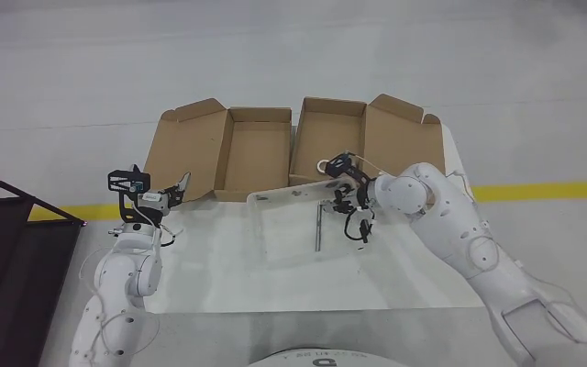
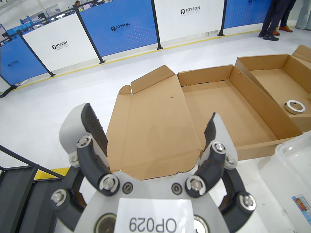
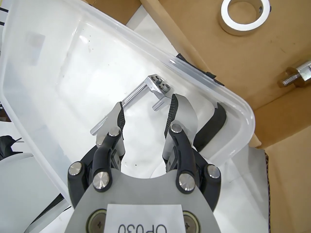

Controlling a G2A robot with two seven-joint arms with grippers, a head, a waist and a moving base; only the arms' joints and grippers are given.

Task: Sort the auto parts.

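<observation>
A metal bracket with a long rod point(image 3: 156, 88) lies in the clear plastic tray point(image 3: 60, 56), also seen as a thin grey bar point(image 1: 318, 227) in the top view. My right gripper point(image 3: 145, 101) hangs open just over it at the tray's far right corner, its fingers either side of the bracket end. A silver ring point(image 3: 245, 13) and a threaded bolt point(image 3: 295, 73) lie in the right cardboard box point(image 1: 335, 138). My left gripper point(image 2: 155, 127) stands open and holds nothing, raised at the table's left end point(image 1: 158, 188), facing the left box point(image 2: 218, 103).
Both cardboard boxes have their lids folded open at the back of the white table point(image 1: 229, 275). The left box point(image 1: 252, 151) holds nothing. The tray's rim point(image 1: 275, 194) touches the boxes' front walls. A black rack point(image 1: 27, 248) stands left of the table.
</observation>
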